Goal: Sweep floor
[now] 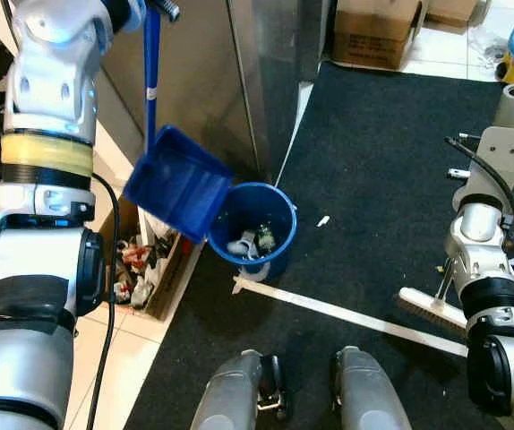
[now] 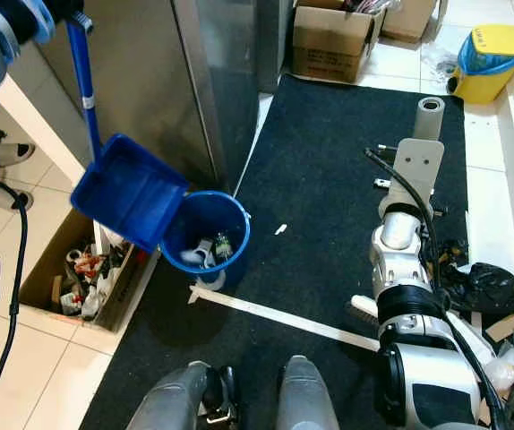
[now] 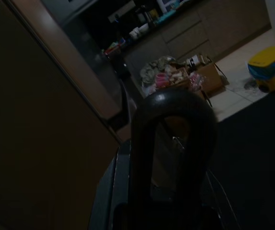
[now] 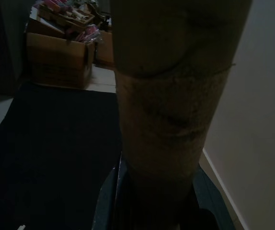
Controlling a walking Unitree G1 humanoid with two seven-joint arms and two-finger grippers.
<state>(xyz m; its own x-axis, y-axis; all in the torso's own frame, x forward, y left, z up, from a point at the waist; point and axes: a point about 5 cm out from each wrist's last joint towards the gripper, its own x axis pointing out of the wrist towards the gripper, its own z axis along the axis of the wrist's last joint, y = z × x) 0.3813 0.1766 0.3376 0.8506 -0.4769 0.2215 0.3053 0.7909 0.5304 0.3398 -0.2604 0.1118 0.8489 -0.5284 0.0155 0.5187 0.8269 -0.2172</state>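
A blue dustpan [image 1: 178,182] on a long blue handle [image 1: 151,72] hangs tilted, its mouth over the rim of a blue bucket [image 1: 279,260] that holds some litter [image 1: 261,237]. My left gripper [image 1: 154,9] is raised high and shut on the top of that handle. A strip of white tape runs across the black mat, with a brush head [image 1: 429,310] beside my right arm. My right gripper [image 1: 510,115] is shut on a cardboard tube [image 2: 430,115], which looms close in the dark right wrist view [image 4: 171,110]. A small white scrap [image 1: 323,220] lies on the mat.
A steel appliance front [image 1: 212,81] stands just behind the bucket. An open cardboard box [image 1: 145,269] of rubbish sits on the tiles to the left. Further off are another cardboard box [image 1: 373,31] and a yellow bin [image 2: 490,58]. My feet [image 1: 239,394] stand on the mat [image 1: 391,179].
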